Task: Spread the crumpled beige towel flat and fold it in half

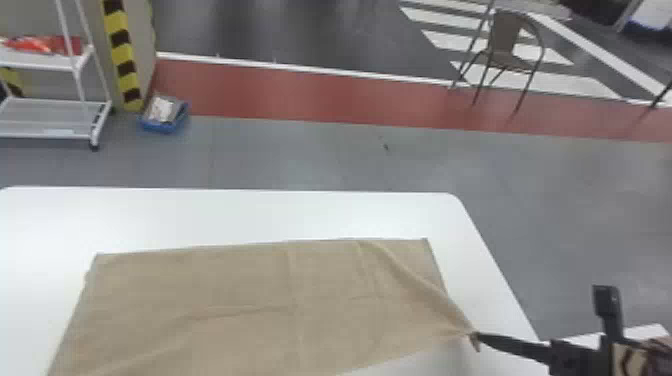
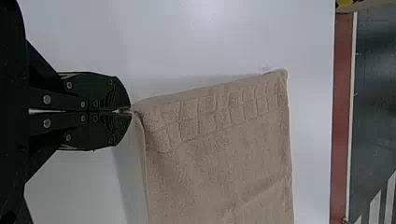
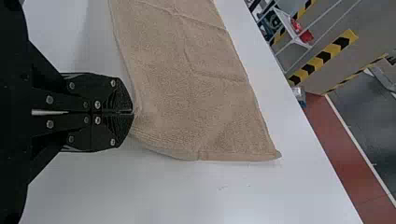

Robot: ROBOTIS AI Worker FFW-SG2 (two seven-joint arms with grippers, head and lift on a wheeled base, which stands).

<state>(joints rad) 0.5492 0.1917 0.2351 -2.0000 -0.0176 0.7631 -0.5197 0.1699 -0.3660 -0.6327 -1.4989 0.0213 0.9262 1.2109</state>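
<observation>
Right gripper [image 1: 476,337] pinched closed on beige towel [image 1: 250,295], left gripper [image 2: 130,111] likewise; towel's far edge on white table [image 1: 225,215].

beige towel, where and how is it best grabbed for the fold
Probably by the two near corners of the towel, from the robot's side, pinching the thin edge. The left gripper and right gripper are shut there, that edge raised; the far edge lies flat on the table, likely harder to pinch.
</observation>
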